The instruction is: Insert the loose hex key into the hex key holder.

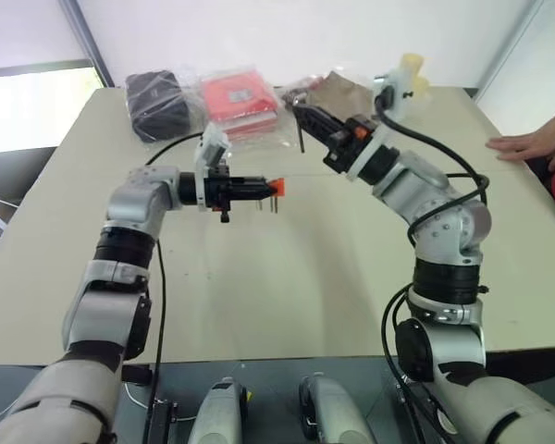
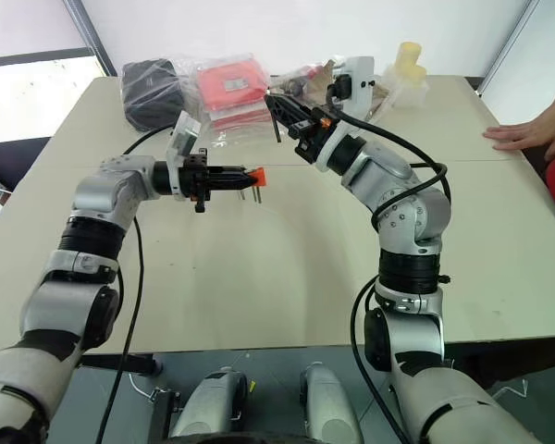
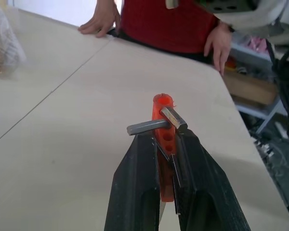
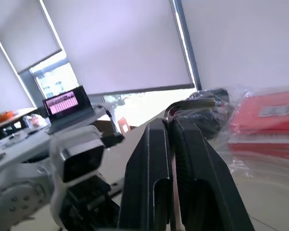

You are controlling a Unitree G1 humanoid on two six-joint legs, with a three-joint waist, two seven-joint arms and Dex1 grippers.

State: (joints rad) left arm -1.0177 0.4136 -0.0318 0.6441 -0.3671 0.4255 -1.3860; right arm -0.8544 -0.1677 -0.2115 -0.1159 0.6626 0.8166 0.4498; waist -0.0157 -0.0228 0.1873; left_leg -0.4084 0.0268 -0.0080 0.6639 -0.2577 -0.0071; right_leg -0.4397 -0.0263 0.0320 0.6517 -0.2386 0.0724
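Above the beige table [image 1: 287, 277], my left gripper [image 1: 262, 188] points level and is shut on the hex key holder [image 1: 276, 187], a small orange-red block. In the left wrist view the hex key holder [image 3: 162, 108] sticks out past the black fingers [image 3: 139, 178], with grey keys [image 3: 147, 127] jutting from it. Higher up and a little to the right, my right gripper [image 1: 298, 109] is shut on the loose hex key [image 1: 302, 137], whose thin dark leg hangs down below the fingertips. The two grippers stand apart, and the key is clear of the holder.
At the table's far side lie a black pouch [image 1: 157, 102], a red packet in clear wrap [image 1: 240, 97], a brown bag [image 1: 338, 88] and a pale yellow bottle [image 1: 409, 69]. A person's hand [image 1: 532, 143] rests on the table's right edge.
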